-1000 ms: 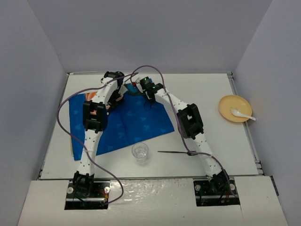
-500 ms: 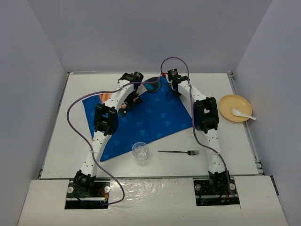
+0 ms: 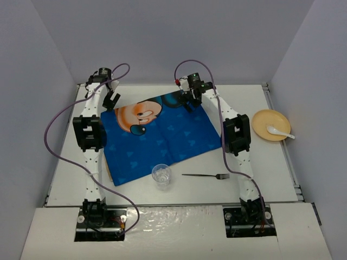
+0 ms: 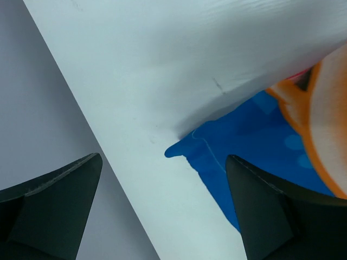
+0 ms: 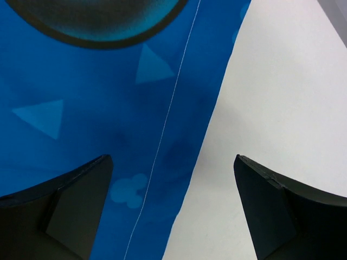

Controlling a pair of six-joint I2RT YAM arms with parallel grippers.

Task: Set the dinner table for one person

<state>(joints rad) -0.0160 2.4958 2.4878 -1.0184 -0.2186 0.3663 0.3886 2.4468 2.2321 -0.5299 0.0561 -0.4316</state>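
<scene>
The dinner table (image 3: pixel 255 162) is a wide white top. A blue cartoon-mouse placemat (image 3: pixel 162 132) lies spread flat on it, the face at its far left. My left gripper (image 3: pixel 111 98) hovers open by the mat's far left corner (image 4: pixel 181 147), fingers (image 4: pixel 59 200) apart with nothing between them. My right gripper (image 3: pixel 188 102) is open above the mat's far right edge (image 5: pixel 184 162), its fingers (image 5: pixel 282 206) straddling blue cloth and bare table (image 5: pixel 282 81). Neither gripper holds anything.
A clear glass (image 3: pixel 161 176) stands at the mat's near edge, with a fork (image 3: pixel 207 175) lying to its right. A yellow plate (image 3: pixel 270 124) carrying a white spoon (image 3: pixel 280 130) sits at the right side. Grey walls enclose the table.
The spread placemat has been pulled to the right and now lies flat. My left arm swung to the far left corner, the right moved to the far right edge, and both grippers opened off the cloth.
</scene>
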